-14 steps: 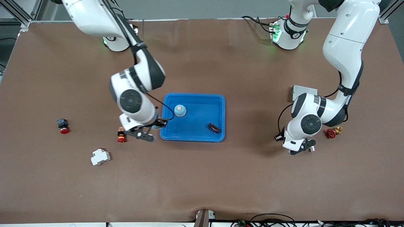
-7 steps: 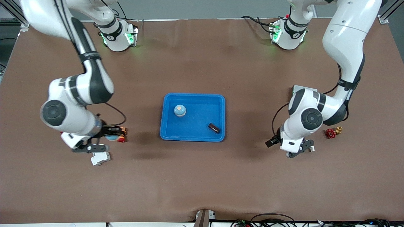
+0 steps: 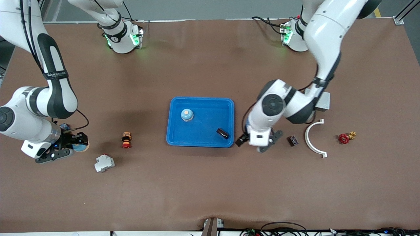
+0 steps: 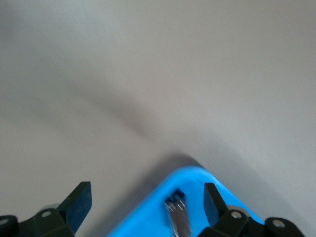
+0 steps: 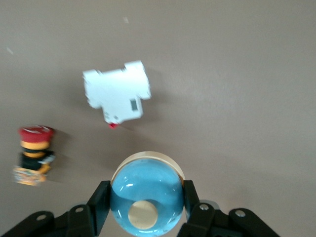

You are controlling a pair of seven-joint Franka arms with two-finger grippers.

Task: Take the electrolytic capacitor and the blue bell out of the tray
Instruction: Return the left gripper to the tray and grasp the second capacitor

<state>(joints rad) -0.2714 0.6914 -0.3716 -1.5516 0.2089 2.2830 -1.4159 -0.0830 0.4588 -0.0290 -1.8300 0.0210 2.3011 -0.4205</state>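
Observation:
A blue tray (image 3: 200,98) at mid-table holds a blue dome bell (image 3: 187,114) and a dark capacitor (image 3: 222,133). My right gripper (image 3: 73,145) is shut on a second blue bell (image 3: 81,147) over the table toward the right arm's end; the right wrist view shows this bell (image 5: 146,195) between the fingers (image 5: 98,200). My left gripper (image 3: 259,143) is open and empty, just outside the tray's corner nearest the capacitor. The left wrist view shows the tray (image 4: 197,180) and the capacitor (image 4: 178,222) between the open fingers (image 4: 76,205).
A white circuit breaker (image 3: 104,163), a red-orange push button (image 3: 126,139) and a partly hidden black-red button (image 3: 64,126) lie near the right gripper. A small dark part (image 3: 293,140), a white curved piece (image 3: 324,154), a red valve (image 3: 344,138) and a grey box (image 3: 323,100) lie toward the left arm's end.
My right arm swung away from the tray toward its end of the table, carrying the bell. My left arm moved from beside the red valve to the tray's corner, uncovering the white curved piece.

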